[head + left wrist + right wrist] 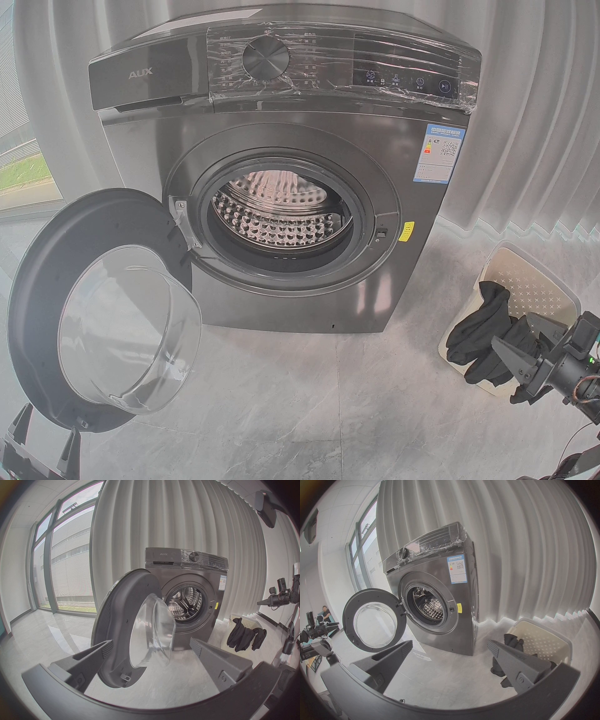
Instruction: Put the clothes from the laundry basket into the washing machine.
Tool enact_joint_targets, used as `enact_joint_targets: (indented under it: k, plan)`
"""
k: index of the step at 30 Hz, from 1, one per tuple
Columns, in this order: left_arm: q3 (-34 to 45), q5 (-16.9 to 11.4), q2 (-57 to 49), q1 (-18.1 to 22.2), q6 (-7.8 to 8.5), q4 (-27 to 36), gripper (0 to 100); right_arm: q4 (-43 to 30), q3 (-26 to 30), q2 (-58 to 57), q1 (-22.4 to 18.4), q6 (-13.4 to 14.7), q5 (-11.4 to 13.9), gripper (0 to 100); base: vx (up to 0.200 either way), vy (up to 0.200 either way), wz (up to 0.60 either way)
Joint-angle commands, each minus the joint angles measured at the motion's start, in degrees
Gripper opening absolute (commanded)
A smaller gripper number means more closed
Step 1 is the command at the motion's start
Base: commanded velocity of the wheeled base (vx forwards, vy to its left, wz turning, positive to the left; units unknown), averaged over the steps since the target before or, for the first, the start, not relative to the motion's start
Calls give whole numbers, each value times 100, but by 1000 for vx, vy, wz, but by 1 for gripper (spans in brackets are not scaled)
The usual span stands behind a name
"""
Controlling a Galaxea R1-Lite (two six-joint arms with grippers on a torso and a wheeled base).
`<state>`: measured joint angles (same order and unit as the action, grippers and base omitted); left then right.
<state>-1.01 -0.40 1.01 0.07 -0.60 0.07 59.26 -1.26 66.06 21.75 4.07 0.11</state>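
Clothes (484, 334): black, bunched, draped over the rim of the cream laundry basket (537, 281), partly hanging down its outer wall. Basket on the grey floor (312, 406), to the right of the washing machine (281, 125), near its front corner. Round door (56, 275) swung wide open to the left, steel drum (275, 212) exposed. Above the basket, right tool (449, 644) spread wide, pinching nothing, raised clear of the clothes. Down by the open door's lower edge, left tool (150, 641) likewise spread wide, pinching nothing, pointed toward the machine's front.
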Motion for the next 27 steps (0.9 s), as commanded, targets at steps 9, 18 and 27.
enact_joint_targets:
  k: [9,18,27]
  plan:
    - [92,-4,-84,1,-2,-7,100,-2357,126,-3389,-1023,-337,15,100,0,0,0]
    - [92,-4,-84,1,-2,-7,100,-3755,126,-4787,-1278,-372,33,100,0,0,0]
    - [92,-4,-84,1,-11,-7,100,-4959,126,-6061,-1445,-363,7,100,0,0,0]
